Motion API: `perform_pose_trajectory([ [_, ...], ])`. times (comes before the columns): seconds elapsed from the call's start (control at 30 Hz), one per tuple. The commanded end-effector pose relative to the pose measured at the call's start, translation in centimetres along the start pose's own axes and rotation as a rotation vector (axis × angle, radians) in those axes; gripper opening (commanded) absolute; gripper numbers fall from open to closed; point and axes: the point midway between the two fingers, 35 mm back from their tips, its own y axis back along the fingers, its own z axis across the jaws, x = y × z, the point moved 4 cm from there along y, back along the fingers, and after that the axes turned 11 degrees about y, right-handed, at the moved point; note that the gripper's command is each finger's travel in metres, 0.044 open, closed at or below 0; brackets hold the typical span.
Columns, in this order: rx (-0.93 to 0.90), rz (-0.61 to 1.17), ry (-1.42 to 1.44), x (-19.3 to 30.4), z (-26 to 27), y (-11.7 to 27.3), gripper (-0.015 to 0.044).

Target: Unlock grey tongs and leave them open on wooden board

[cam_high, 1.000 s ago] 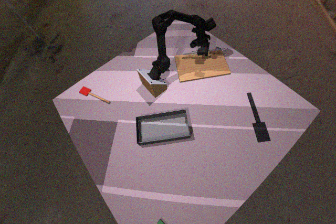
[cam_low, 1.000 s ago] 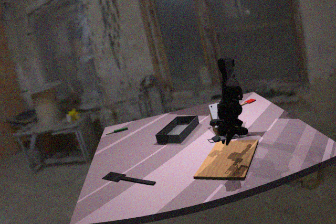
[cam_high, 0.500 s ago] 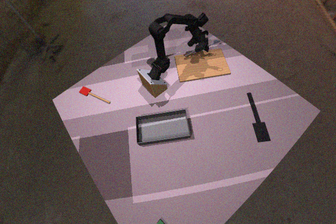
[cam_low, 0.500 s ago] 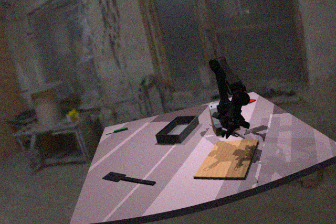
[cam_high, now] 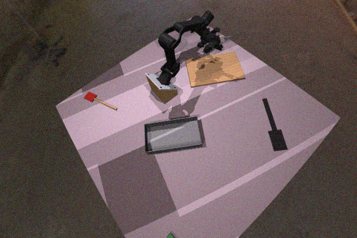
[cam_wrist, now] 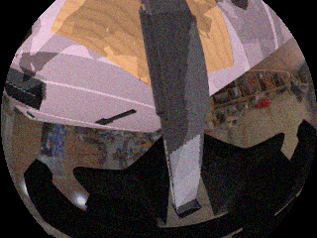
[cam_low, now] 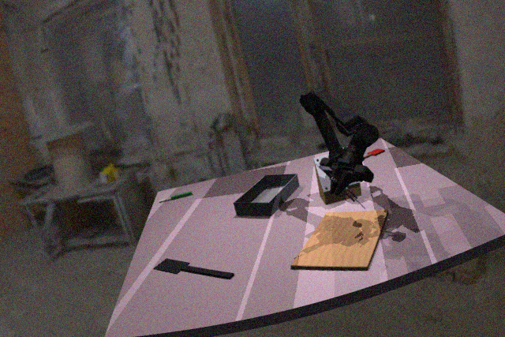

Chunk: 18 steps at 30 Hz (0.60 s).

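My gripper is shut on the grey tongs and holds them in the air near the wooden board. A grey bit of the tongs sticks out beyond the gripper in the top view. Two thin dark prongs of the tongs slant downward under the gripper in the exterior view. Much of the tongs is hidden by the gripper; I cannot tell whether they are locked. The roasting tin stands away from the gripper, with no tongs across it.
A black spatula lies on the table. A red-headed spatula lies on the far side of my wedge-shaped base. A green object lies near a table edge. Shadows fall on the board.
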Motion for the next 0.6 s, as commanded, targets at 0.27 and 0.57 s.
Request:
perform_pose_trajectory([
  [0.27, -0.017, 0.078, -0.069, 0.48, 0.91, 0.94, -0.0150],
  [0.57, -0.017, 0.078, -0.069, 0.48, 0.91, 0.94, -0.0150],
])
